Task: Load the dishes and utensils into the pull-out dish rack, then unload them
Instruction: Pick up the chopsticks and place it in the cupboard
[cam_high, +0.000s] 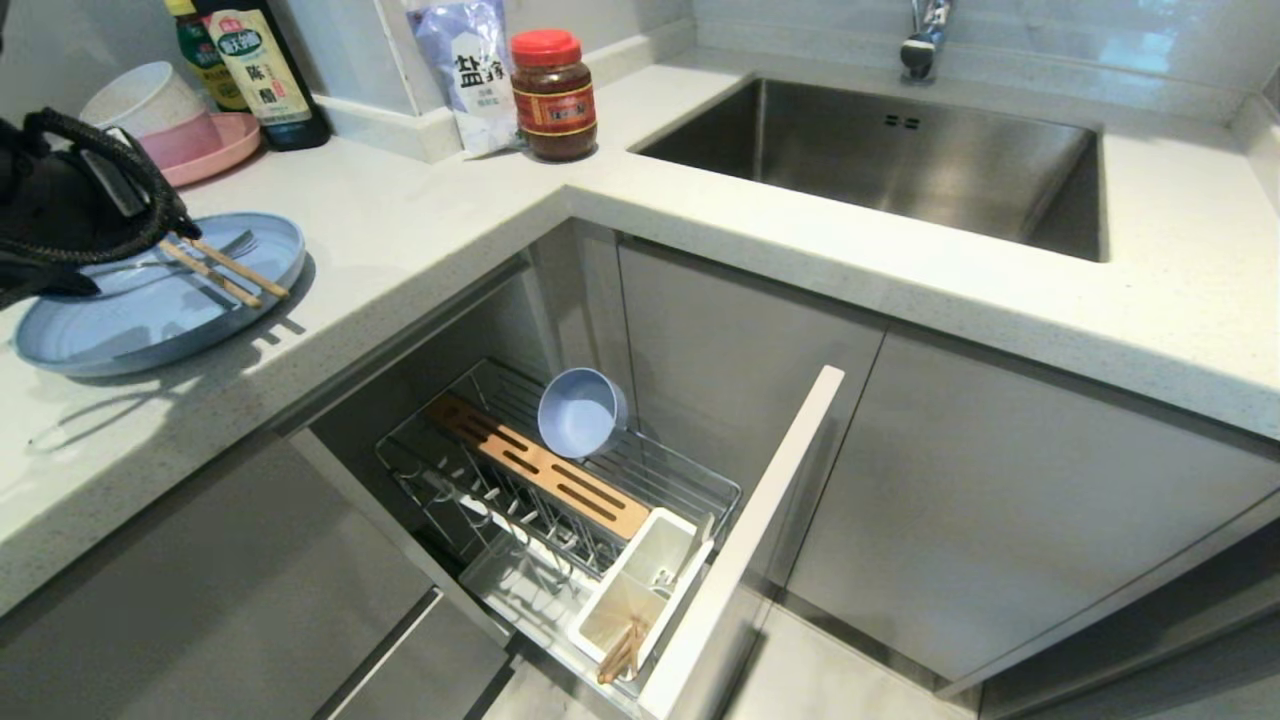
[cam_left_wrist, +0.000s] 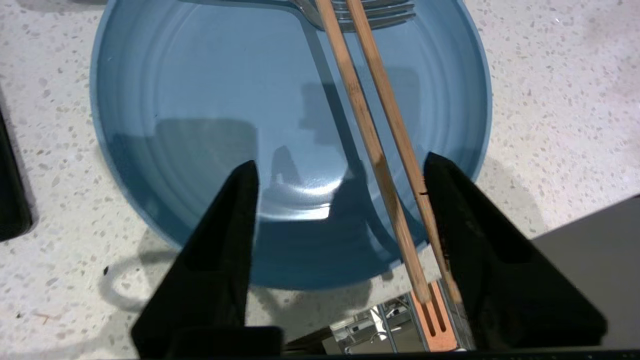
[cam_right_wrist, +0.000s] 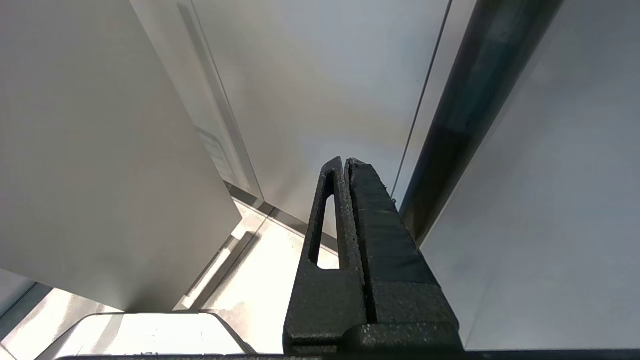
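While the left gripper (cam_left_wrist: 340, 170) hangs with its jaws spread over the blue plate (cam_high: 120, 320) on the counter (cam_high: 420, 230), the chopsticks (cam_left_wrist: 380, 150) and fork (cam_high: 215, 250) lie across it, seemingly released. The bowl (cam_high: 580, 412) sits in the rack (cam_high: 560, 500). The right gripper (cam_right_wrist: 346, 165) is clenched.

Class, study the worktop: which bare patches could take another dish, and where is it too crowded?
Free: the pale speckled worktop between the pale blue round plate and the red-lidded glass jar; also the strip between the steel sink and the front edge. Crowded: the back left corner, with the pink plate, stacked bowls and dark bottles.
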